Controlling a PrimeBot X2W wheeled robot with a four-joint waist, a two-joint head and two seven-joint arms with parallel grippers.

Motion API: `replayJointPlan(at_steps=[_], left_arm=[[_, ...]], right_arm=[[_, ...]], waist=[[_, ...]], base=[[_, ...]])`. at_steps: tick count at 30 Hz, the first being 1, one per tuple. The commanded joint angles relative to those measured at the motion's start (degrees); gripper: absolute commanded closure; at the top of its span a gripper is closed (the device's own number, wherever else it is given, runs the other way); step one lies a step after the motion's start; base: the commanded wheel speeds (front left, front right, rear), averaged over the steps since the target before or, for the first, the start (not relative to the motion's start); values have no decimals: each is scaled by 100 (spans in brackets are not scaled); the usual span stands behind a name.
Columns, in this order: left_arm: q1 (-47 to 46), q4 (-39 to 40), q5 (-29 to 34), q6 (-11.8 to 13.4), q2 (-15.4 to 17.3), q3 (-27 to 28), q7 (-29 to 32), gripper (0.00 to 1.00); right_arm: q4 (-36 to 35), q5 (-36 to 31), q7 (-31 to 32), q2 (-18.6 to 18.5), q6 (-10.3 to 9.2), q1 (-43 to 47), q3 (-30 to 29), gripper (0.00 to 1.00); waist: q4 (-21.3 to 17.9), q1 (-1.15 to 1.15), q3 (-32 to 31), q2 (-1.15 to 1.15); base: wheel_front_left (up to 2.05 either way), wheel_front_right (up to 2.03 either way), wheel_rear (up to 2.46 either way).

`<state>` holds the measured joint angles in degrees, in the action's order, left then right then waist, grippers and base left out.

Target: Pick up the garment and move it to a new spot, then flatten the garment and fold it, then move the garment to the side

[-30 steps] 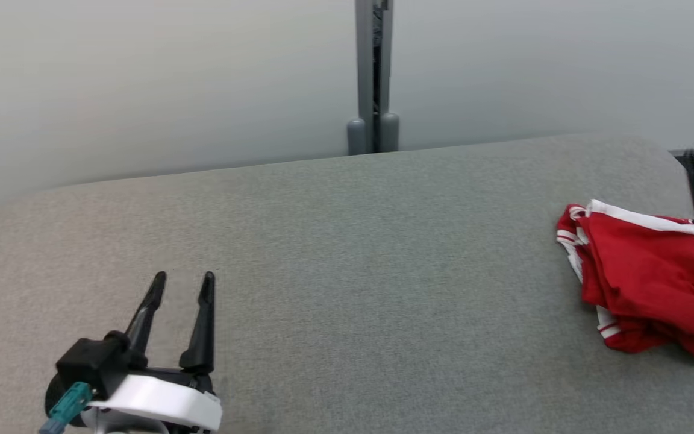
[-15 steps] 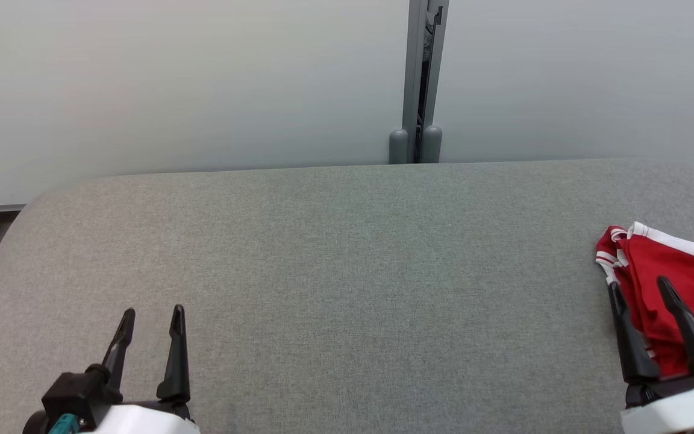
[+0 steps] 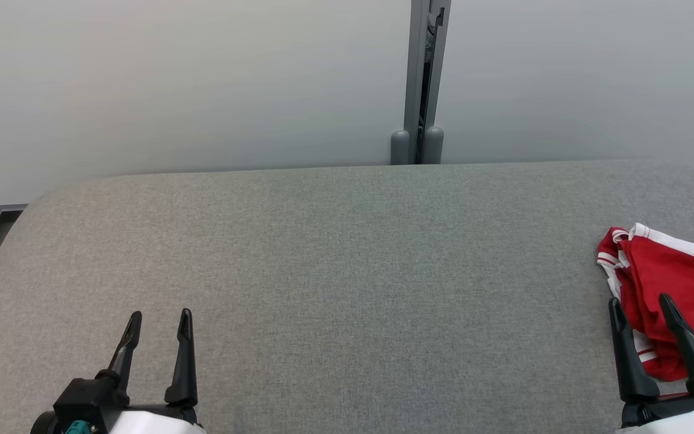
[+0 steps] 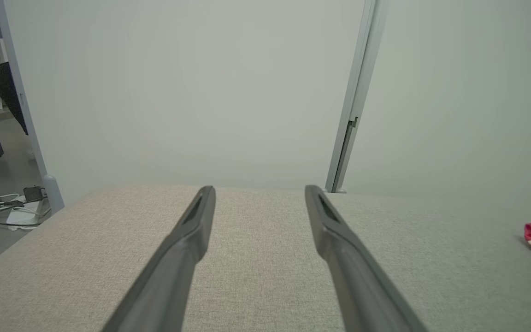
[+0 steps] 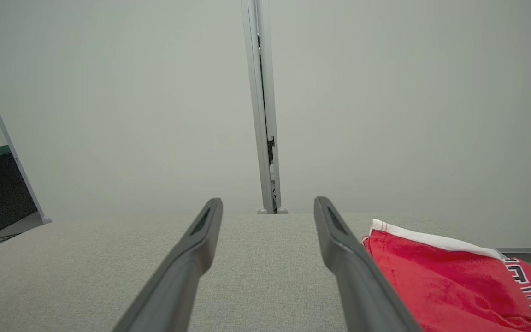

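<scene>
One red garment (image 3: 678, 271) lies crumpled at the right end of the worktop (image 3: 347, 271). There are two hands, the left hand (image 3: 161, 313) and the right hand (image 3: 640, 300), both open and empty

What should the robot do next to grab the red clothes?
Probably shift the right fingers a little to the robot's right and lower them onto the crumpled red garment with white trim. They stand open and empty. In the right wrist view the garment lies just beside them on the grey fabric table, not between them.
</scene>
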<state>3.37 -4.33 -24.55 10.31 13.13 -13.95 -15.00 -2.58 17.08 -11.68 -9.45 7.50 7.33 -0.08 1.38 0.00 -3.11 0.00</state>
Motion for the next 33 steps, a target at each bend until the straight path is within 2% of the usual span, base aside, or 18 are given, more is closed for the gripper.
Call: replayJointPlan(at_steps=[1,10,33], left_arm=[[42,-20,61,-52,-17,52,-21,0],[84,-106,114,-208,-131,144,-14,0],[58,-287,118,-383,-267,208,-15,0]], right_arm=[[-3,-22,0,-7,-1,33,-40,0],[73,-8,14,62,-1,28,-31,0],[52,-24,108,134,-1,-2,-76,0]], waist=[[3,0,-3,0],[-24,0,-17,0],[-29,0,-58,0]], base=[[0,0,0],[0,0,0],[0,0,0]])
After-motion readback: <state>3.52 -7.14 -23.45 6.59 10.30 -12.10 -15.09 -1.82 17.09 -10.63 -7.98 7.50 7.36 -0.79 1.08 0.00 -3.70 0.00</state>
